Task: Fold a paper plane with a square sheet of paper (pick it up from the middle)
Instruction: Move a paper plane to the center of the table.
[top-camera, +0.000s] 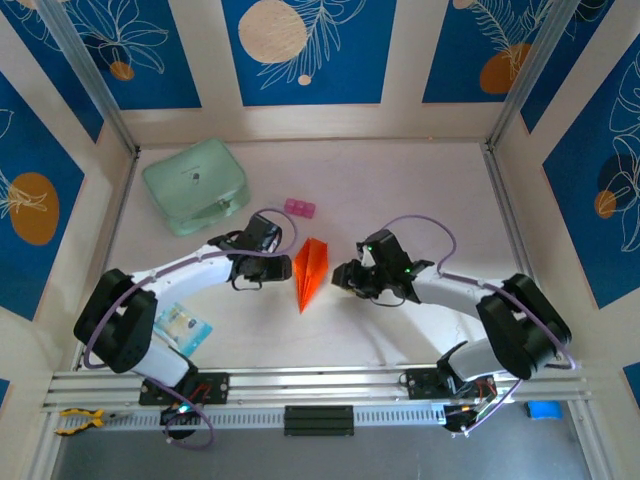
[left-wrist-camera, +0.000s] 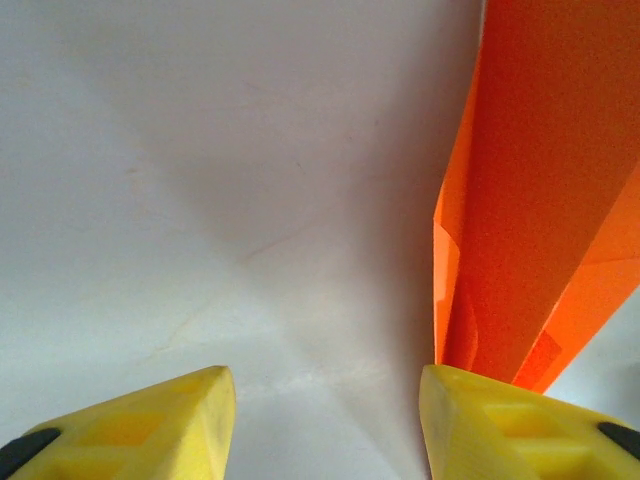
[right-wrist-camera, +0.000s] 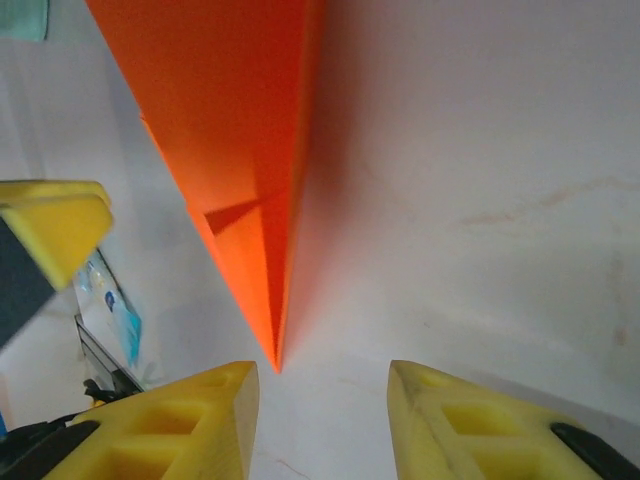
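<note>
Two pincers flank the paper plane, which lies flat at the centre of the desk w/ its tip toward 6 o'clock: left pincer at its 9, right pincer at its 3. Both are spread, w/ only bare desk in their gaps and nothing pinched. Prob. the folds are done, so the plane rests free w/ both pincers near for a last press.

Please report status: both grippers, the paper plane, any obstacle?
Left gripper open, empty. Right gripper open, empty. Paper plane folded, lies on table between them. Pink block apart, far side.
</note>
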